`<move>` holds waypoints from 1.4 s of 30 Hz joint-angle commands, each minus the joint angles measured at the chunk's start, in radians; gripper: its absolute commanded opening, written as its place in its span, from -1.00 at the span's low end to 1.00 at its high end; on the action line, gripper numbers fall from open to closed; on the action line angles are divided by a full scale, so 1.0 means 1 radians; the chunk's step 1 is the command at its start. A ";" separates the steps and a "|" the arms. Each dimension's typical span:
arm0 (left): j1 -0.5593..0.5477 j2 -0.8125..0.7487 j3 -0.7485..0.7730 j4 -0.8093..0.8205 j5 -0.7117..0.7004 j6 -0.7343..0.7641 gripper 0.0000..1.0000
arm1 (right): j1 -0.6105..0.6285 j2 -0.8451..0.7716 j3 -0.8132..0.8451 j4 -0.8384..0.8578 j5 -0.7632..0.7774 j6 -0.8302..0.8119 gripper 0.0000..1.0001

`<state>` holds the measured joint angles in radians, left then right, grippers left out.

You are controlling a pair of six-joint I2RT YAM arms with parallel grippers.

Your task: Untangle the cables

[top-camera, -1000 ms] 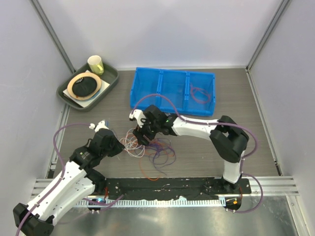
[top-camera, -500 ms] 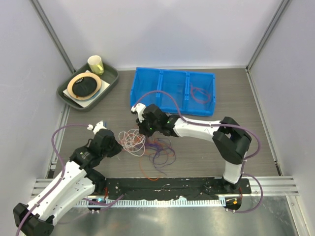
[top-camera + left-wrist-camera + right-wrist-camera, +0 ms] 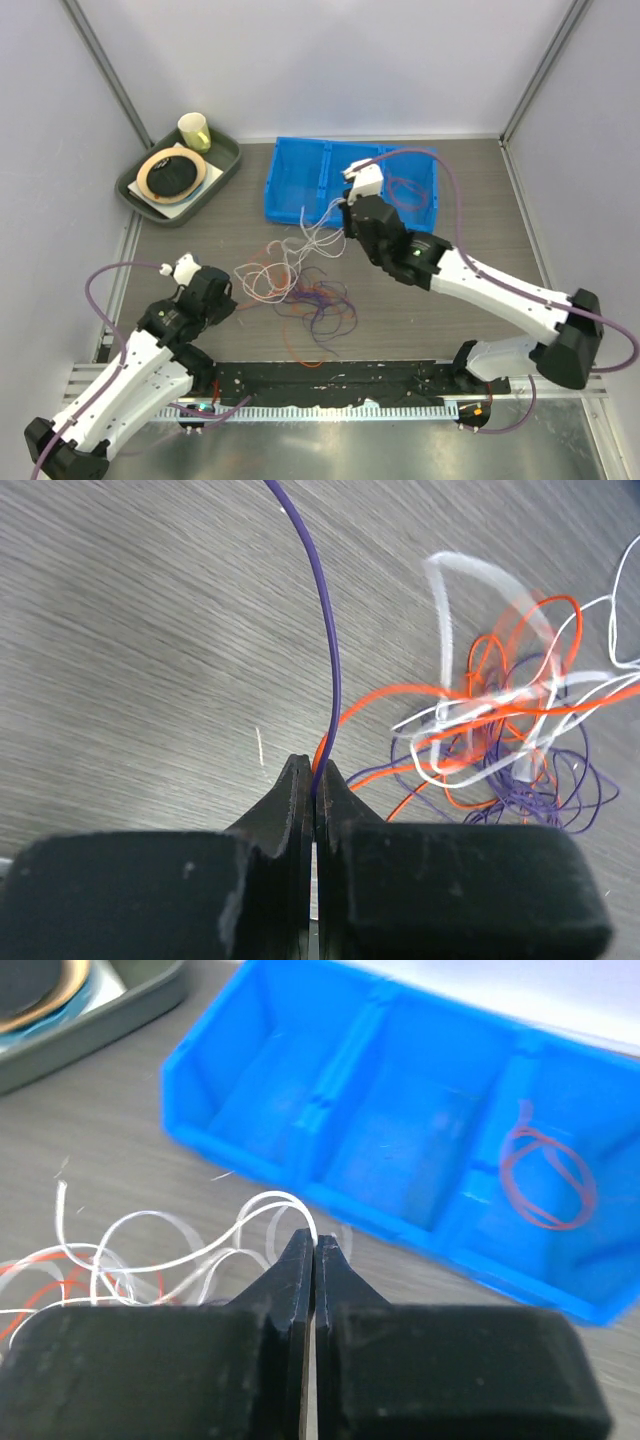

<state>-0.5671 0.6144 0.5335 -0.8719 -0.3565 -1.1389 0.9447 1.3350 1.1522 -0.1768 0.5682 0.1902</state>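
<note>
The cables [image 3: 300, 288] lie as a loose tangle of white, orange-red and purple threads on the table between the two arms. My left gripper [image 3: 232, 300] is at the tangle's left edge, shut on a purple cable [image 3: 330, 630] that runs up from its tips [image 3: 314, 770]. The rest of the tangle [image 3: 500, 730] is to its right. My right gripper [image 3: 345, 225] hangs just in front of the blue bin, shut [image 3: 314, 1243] on a white cable [image 3: 280, 1198]. White loops trail from it down-left to the pile.
A blue three-compartment bin [image 3: 290, 180] stands at the back; its right compartment holds one orange-red cable loop [image 3: 405, 190]. A dark tray [image 3: 225, 165] with a cup [image 3: 194, 130] and a round ring sits at the back left. Grey walls close in both sides.
My right gripper shut on a white cable in the pile, then rose and swung back-right toward the bin, drawing white strands out. My left arm drew slightly left and nearer.
</note>
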 commanded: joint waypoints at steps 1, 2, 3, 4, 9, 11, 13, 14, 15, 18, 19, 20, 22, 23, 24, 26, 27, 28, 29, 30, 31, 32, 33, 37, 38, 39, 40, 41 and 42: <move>0.004 -0.021 0.068 -0.139 -0.150 -0.096 -1.00 | -0.053 -0.134 -0.005 -0.079 0.258 -0.020 -0.98; 0.004 -0.021 0.077 -0.157 -0.168 -0.110 -1.00 | -0.090 -0.155 -0.003 -0.096 0.269 -0.029 -0.98; 0.004 -0.022 0.082 -0.174 -0.195 -0.119 -1.00 | -0.119 -0.175 0.000 -0.105 0.272 -0.032 -0.98; 0.004 -0.028 0.085 -0.205 -0.209 -0.143 -1.00 | -0.147 -0.212 0.007 -0.118 0.269 -0.034 -0.98; 0.004 -0.064 0.094 -0.240 -0.231 -0.167 -0.99 | -0.265 -0.312 0.021 -0.141 0.237 -0.044 -0.99; 0.004 -0.087 0.091 -0.225 -0.220 -0.150 -0.99 | -0.267 -0.329 0.050 -0.141 0.193 -0.064 -0.99; 0.004 -0.102 0.086 -0.196 -0.202 -0.130 -0.99 | -0.267 -0.323 0.085 -0.142 0.145 -0.075 -0.98; 0.003 -0.119 0.082 -0.181 -0.191 -0.099 -0.99 | -0.267 -0.304 0.098 -0.148 0.118 -0.078 -0.98; 0.004 -0.130 0.080 -0.165 -0.181 -0.085 -1.00 | -0.267 -0.287 0.110 -0.151 0.057 -0.084 -0.98; 0.004 -0.166 0.075 -0.110 -0.142 -0.038 -0.99 | -0.267 -0.194 0.190 -0.174 -0.046 -0.093 -0.98; 0.004 -0.176 0.075 -0.101 -0.128 -0.026 -1.00 | -0.267 -0.168 0.204 -0.173 -0.062 -0.098 -0.99; 0.004 -0.185 0.075 -0.095 -0.124 -0.010 -1.00 | -0.267 -0.110 0.217 -0.167 -0.068 -0.101 -0.99; 0.004 -0.211 0.075 -0.079 -0.116 0.002 -1.00 | -0.267 -0.050 0.259 -0.152 -0.067 -0.116 -0.98; 0.004 -0.219 0.075 -0.076 -0.110 0.005 -0.99 | -0.267 -0.024 0.274 -0.145 -0.057 -0.123 -0.99; 0.004 -0.235 0.075 -0.070 -0.107 0.013 -1.00 | -0.267 0.034 0.300 -0.138 -0.048 -0.135 -0.99; 0.004 -0.251 0.072 -0.068 -0.101 0.018 -0.99 | -0.271 0.084 0.325 -0.122 -0.041 -0.138 -0.98; 0.004 -0.257 0.071 -0.065 -0.099 0.019 -1.00 | -0.274 0.133 0.342 -0.119 -0.045 -0.138 -0.99; 0.004 -0.269 0.066 -0.062 -0.098 0.018 -0.99 | -0.280 0.151 0.345 -0.104 -0.057 -0.132 -0.98; 0.004 -0.275 0.063 -0.059 -0.095 0.018 -0.99 | -0.285 0.174 0.348 -0.098 -0.062 -0.124 -0.99; 0.004 -0.281 0.062 -0.055 -0.087 0.021 -0.99 | -0.300 0.191 0.346 -0.092 -0.067 -0.117 -0.99; 0.004 -0.289 0.057 -0.053 -0.084 0.024 -0.99 | -0.307 0.229 0.348 -0.084 -0.071 -0.106 -0.99; 0.004 -0.292 0.059 -0.052 -0.081 0.024 -0.99 | -0.313 0.248 0.348 -0.079 -0.074 -0.104 -0.98; 0.004 -0.295 0.056 -0.047 -0.078 0.025 -1.00 | -0.325 0.266 0.348 -0.076 -0.073 -0.103 -0.98; 0.004 -0.300 0.057 -0.044 -0.073 0.031 -0.99 | -0.353 0.381 0.359 -0.064 -0.064 -0.075 -0.81; 0.004 -0.300 0.059 -0.042 -0.072 0.033 -1.00 | -0.357 0.400 0.372 -0.066 -0.057 -0.074 -0.76; 0.004 -0.300 0.060 -0.039 -0.068 0.034 -0.99 | -0.360 0.414 0.379 -0.073 -0.053 -0.072 -0.68; 0.004 -0.300 0.062 -0.033 -0.065 0.044 -0.99 | -0.359 0.435 0.385 -0.082 -0.047 -0.067 -0.30; 0.004 -0.298 0.060 -0.020 -0.061 0.050 -0.99 | -0.360 0.438 0.402 -0.092 -0.045 -0.051 -0.02; 0.004 -0.298 0.065 -0.013 -0.055 0.053 -0.99 | -0.360 0.438 0.406 -0.099 -0.053 -0.043 0.17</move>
<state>-0.5671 0.3206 0.5903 -0.9558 -0.4225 -1.1152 0.5861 1.7714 1.4826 -0.2928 0.5003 0.1116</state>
